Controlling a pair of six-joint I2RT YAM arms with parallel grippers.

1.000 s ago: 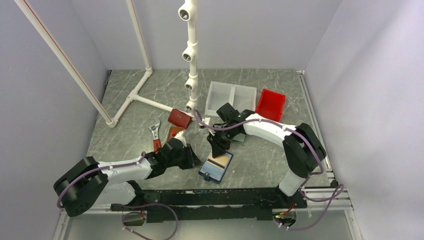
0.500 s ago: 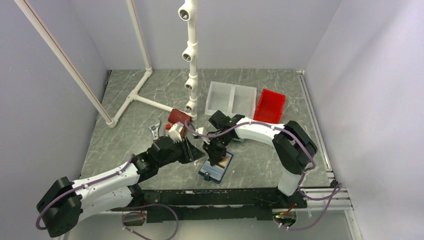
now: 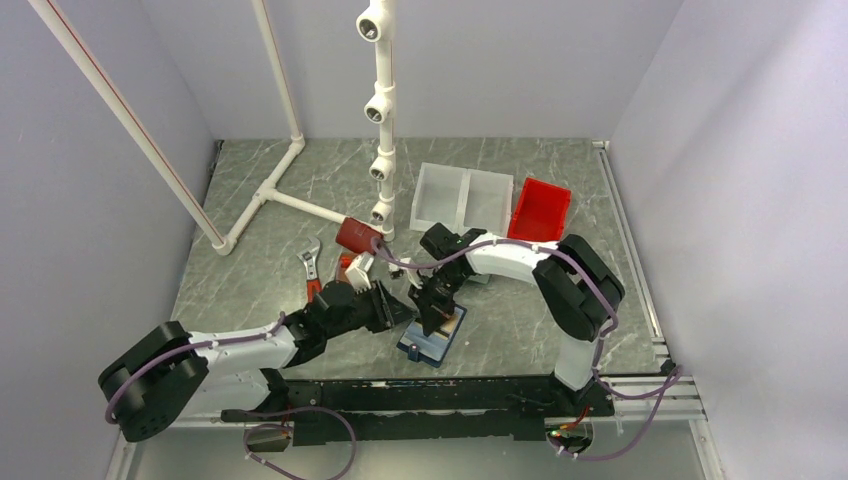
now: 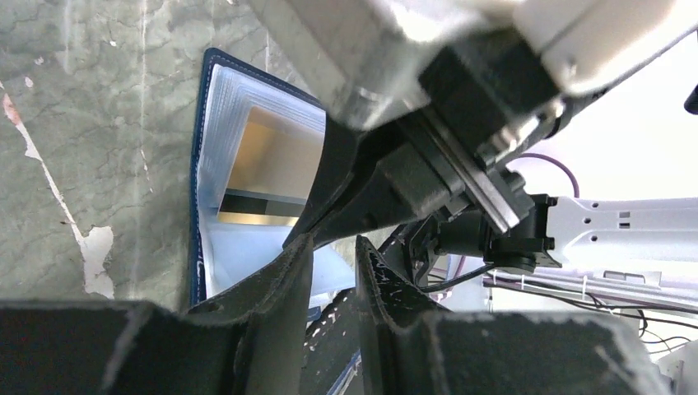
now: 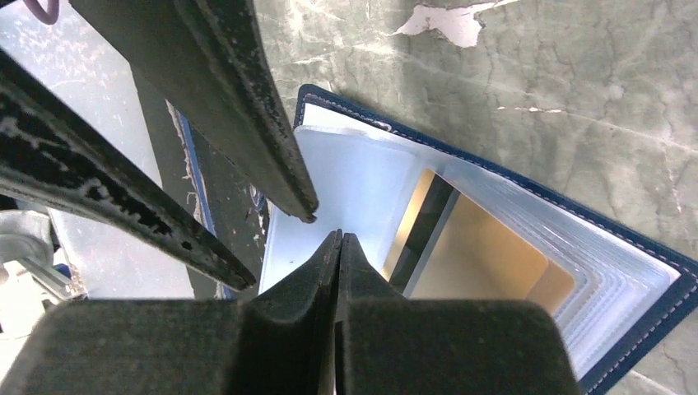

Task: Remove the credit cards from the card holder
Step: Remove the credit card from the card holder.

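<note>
Pressing down on the opened card holder (image 3: 428,350) with the right claw (image 3: 433,320): fingers (image 5: 288,346) clenched flat against each other, no gap showing in the right wrist view, tips planted on the holder's pale blue inside leaf just beside the stack of clear sleeves. Cannot tell whether a thin sleeve edge sits nipped between those tips; otherwise gripping nothing. Coming at the holder from its left with the left claw (image 3: 404,310), released and only slightly parted, fingers (image 4: 284,288) empty, both tips hovering above the holder, not touching it. Lying flat and spread open on the grey marbled tabletop (image 3: 520,330), navy rim all round, sleeves fanned on the half farther from the left claw. Showing one orange-tan credit card (image 5: 486,263) in the top sleeve, tucked in, a dark stripe along its side nearest both claws. Beyond the holder, well apart: a red bin (image 3: 541,210) and a white tray (image 3: 460,197). Left of the holder, near: a wrench (image 3: 312,270) and a dark red wallet (image 3: 357,234).
</note>
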